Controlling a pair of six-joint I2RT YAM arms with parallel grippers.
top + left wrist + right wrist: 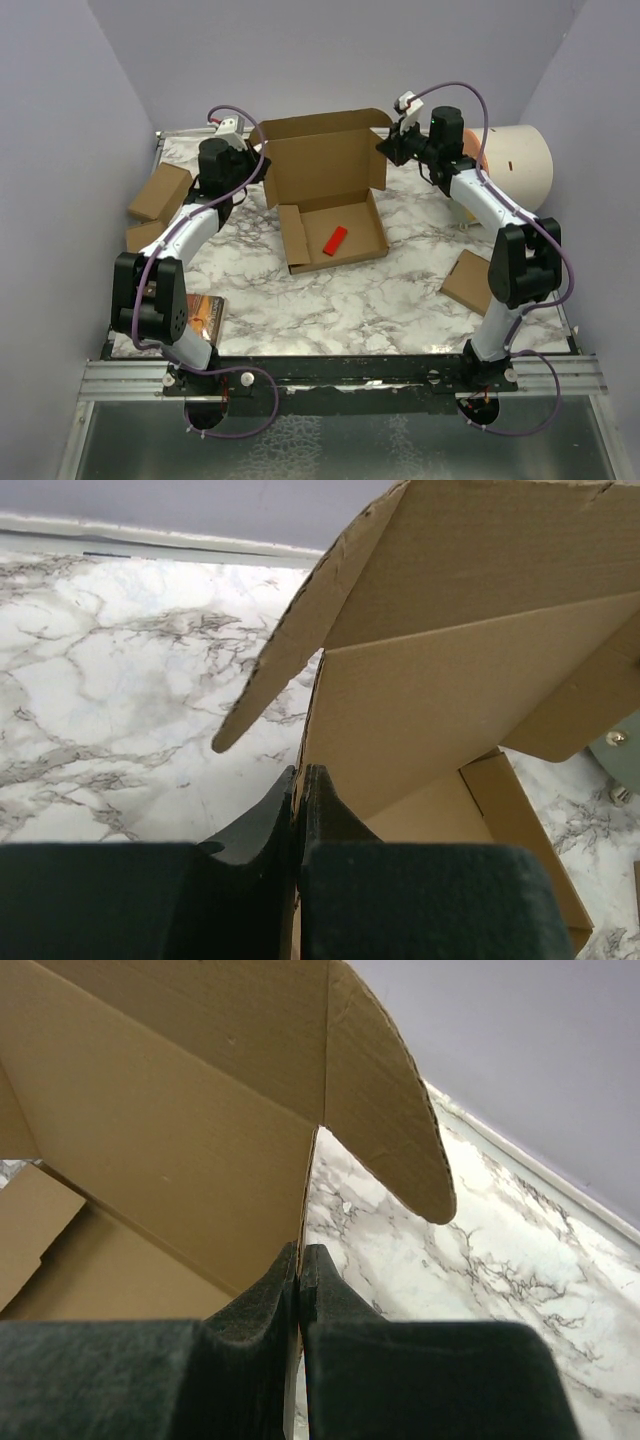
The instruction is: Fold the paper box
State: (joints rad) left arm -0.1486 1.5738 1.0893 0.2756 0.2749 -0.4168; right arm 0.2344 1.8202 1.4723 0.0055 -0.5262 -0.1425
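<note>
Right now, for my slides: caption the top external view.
Left pincer and right pincer hold the paper box lid upright.

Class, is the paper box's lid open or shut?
Open: the paper box lid stands upright, left gripper and right gripper pinching its sides.

Soft, even light; the white marbled worktop (400, 290) is bright, with faint shadows. The left gripper's dark foam fingers (420, 900) and the right gripper's dark foam fingers (420, 1380) are blurred and underexposed; the brown corrugated cardboard box (450, 700) is sharp.
</note>
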